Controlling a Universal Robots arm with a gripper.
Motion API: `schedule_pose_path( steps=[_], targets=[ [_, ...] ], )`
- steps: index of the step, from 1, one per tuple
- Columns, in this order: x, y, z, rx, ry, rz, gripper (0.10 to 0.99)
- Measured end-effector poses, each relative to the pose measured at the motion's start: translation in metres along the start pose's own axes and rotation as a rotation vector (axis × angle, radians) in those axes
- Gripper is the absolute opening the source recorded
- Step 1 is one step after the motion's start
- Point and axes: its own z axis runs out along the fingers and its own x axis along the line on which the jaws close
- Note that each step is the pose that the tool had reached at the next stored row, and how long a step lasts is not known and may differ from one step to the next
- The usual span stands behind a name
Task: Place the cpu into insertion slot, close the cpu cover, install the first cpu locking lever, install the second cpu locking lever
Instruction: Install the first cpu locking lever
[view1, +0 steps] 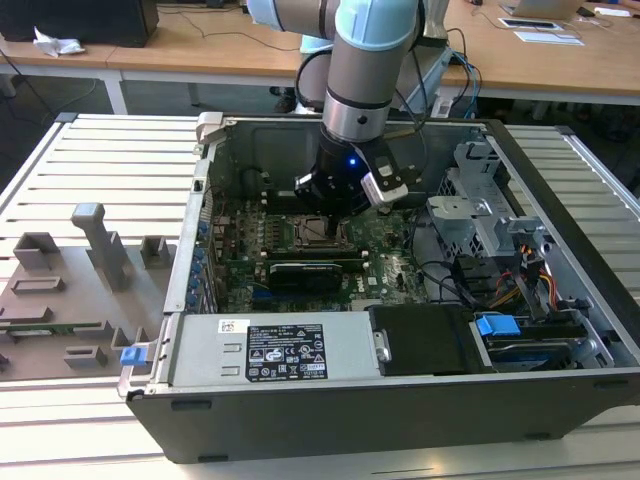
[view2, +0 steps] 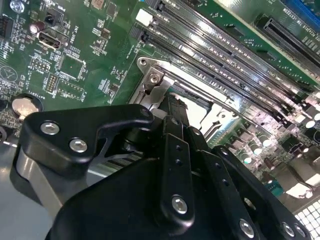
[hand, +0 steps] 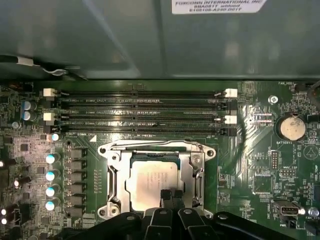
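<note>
Sitting in insertion slot (hand: 156, 182), cpu (hand: 150, 182) beneath end effector (hand: 170, 196)

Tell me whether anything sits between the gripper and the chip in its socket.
Nothing visible does. In the first wrist view the gripper hangs right over the near edge of the chip, which lies in the socket under the metal cover frame. The frame's window leaves the chip's top bare.

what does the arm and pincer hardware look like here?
The arm has silver-grey tube sections with light-blue joint caps. Its wrist end is black, with a small blue light and a white block on one side. The pincer is matt black, with slim linked bars held by silver screws.
</note>
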Motion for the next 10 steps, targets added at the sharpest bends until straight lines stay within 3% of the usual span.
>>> schedule_pose_path(
  steps=[10],
  targets=[
    [0.0013, 0.0, -0.0232, 0.0, -0.0001, 0.0, 0.106]
  ],
)
